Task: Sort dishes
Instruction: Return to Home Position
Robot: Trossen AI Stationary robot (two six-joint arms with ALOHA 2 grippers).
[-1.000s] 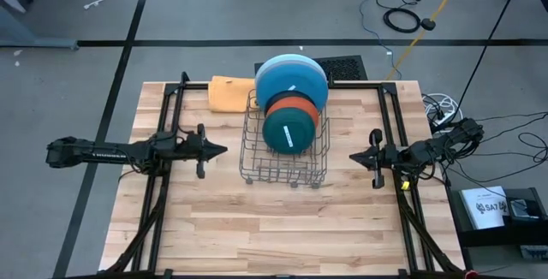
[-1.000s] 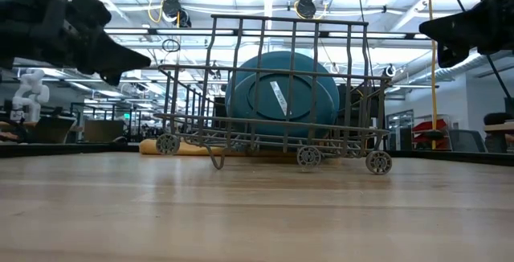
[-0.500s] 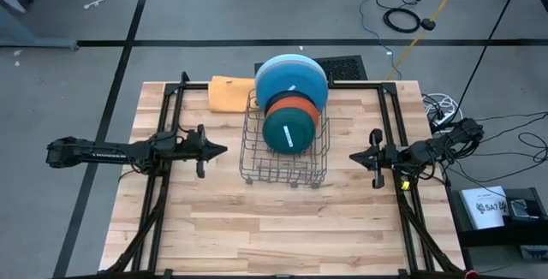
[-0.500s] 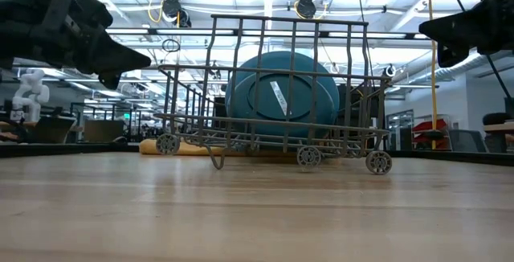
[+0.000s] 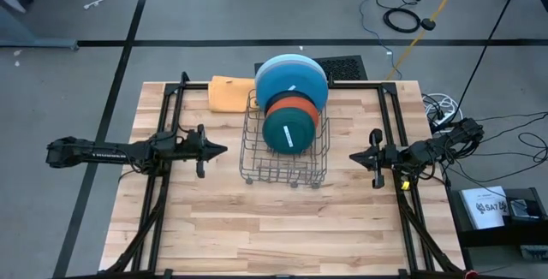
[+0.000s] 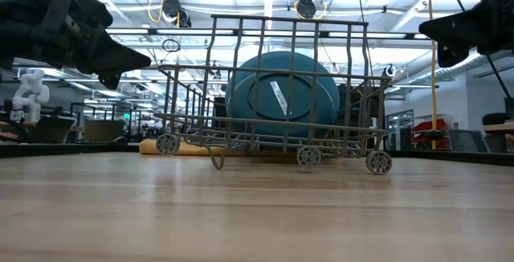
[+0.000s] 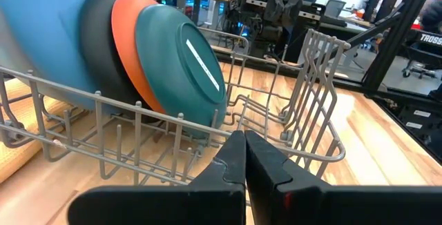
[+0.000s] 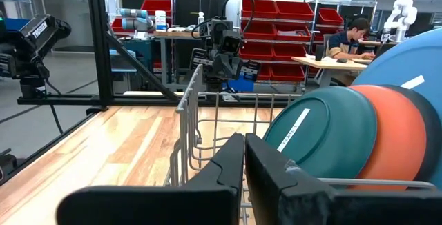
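Wooden table (image 5: 257, 228) w/ a wire dish rack (image 5: 282, 177) sitting near its centre and 2 dark arms waiting, 1 on each side. Left gripper (image 5: 223, 150) is hovering above the tabletop near the rack's left side. Its fingers are pressing together on nothing & pointing at the rack. Right gripper (image 5: 353, 156) is hovering opposite, near the rack's right side, fingers likewise pressed together & empty. Both are sitting abreast of the rack's front half. Neither is touching the rack or any plate.

Inside the rack, plates are standing on edge & leaning back, 1 behind another. Frontmost is the dark teal plate (image 5: 287, 132), lying between the 2 grippers & slightly farther back than their tips. The orange plate (image 5: 297, 104) is resting against its back. Next comes the black plate (image 7: 97, 45), seen best from the left wrist cam. Behind those, the larger medium blue plate (image 5: 295, 78) is rising past the rack's back edge. The light blue plate (image 5: 276, 59) is showing only as a rim behind it. Farthest back, a folded orange-yellow cloth (image 5: 227, 92) is lying on the table just by the rack's rear left corner.
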